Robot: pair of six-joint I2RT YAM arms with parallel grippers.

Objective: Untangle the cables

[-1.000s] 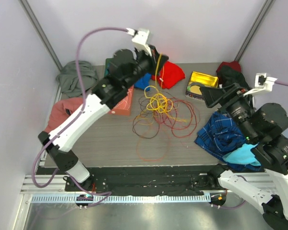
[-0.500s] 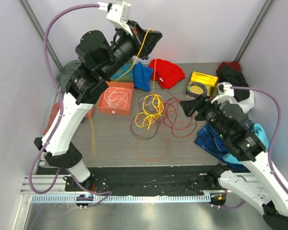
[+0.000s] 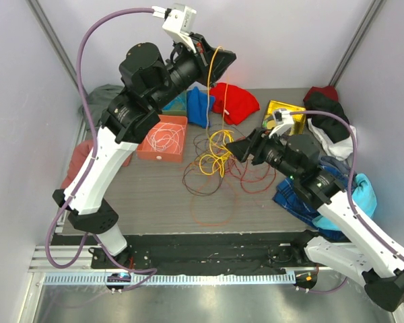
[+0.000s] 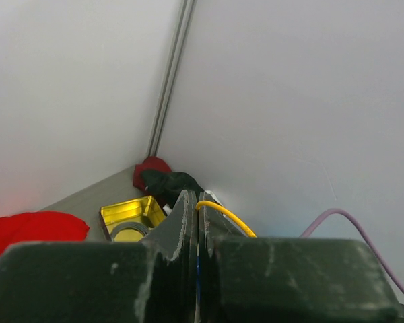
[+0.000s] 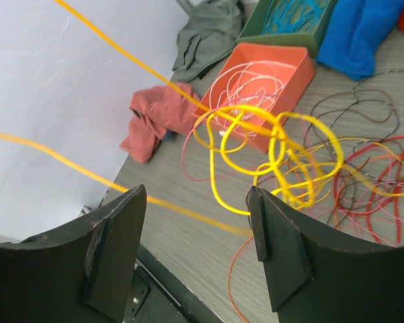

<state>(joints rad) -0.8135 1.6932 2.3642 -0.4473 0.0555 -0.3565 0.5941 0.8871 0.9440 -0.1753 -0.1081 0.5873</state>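
1 yellow cable (image 4: 223,212) clamped in left gripper (image 4: 195,202).

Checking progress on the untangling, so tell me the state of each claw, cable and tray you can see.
left claw, shut on the yellow cable, raised high
right claw, open, holding nothing
yellow cable, partly lifted, lower loops snarled
red cables, lying tangled
orange tray, holding coiled white cable

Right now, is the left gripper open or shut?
Shut. In the wrist view the left gripper has its jaws pressed together, with the yellow cable coming out from between them.
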